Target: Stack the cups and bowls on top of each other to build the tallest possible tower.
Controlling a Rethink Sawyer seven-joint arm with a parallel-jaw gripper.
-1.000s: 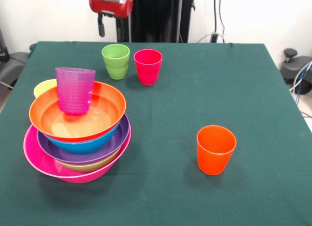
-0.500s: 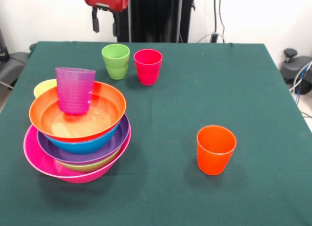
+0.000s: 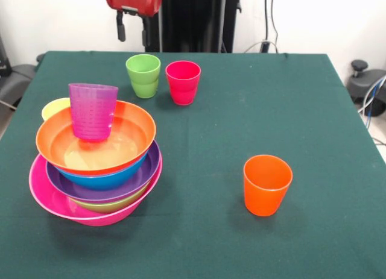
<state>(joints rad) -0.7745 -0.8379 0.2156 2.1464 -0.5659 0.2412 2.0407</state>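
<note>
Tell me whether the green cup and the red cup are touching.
Apart. The front view shows a thin strip of dark table cloth between the green cup and the red cup.

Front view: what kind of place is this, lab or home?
Likely a robotics lab: a green-clothed table set with toy cups and bowls, a red gripper hanging over its far edge, cables down a bare white wall.

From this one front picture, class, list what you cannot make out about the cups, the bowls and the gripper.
- Yellow cup: mostly hidden behind the orange bowl; only part of its rim shows.
- Green bowl: only a sliver shows between the purple bowl and the pink bowl.
- Blue bowl: inside hidden by the orange bowl.
- Gripper: cut off by the top edge; open or shut unclear.
</note>
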